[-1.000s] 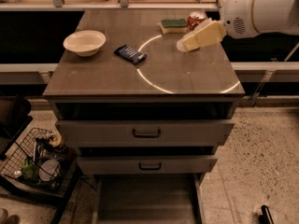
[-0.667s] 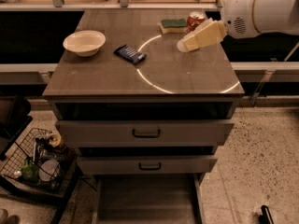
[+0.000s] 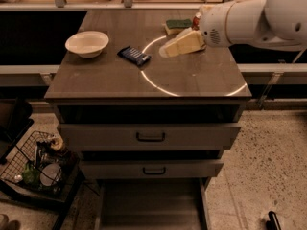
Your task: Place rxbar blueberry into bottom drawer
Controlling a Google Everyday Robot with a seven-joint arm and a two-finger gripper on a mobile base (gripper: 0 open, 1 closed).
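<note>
**Hovering Claw, Bar on Desk**

Camera view: the claw (image 3: 169, 49) hangs over the desk (image 3: 192, 78) toward the rear right corner, tip aimed left. Whether it is open or closed cannot be told. The rxbar blueberry (image 3: 134, 55) lies flat a little left of the centre, left of the claw and apart from it. The bottom drawer (image 3: 151, 207) stands pulled out below the front edge.

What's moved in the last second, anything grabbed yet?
The gripper has slid left across the cabinet top toward the rxbar blueberry, not yet touching it. Nothing grasped. Bar, bowl, sponge and the open bottom drawer are unchanged.
</note>
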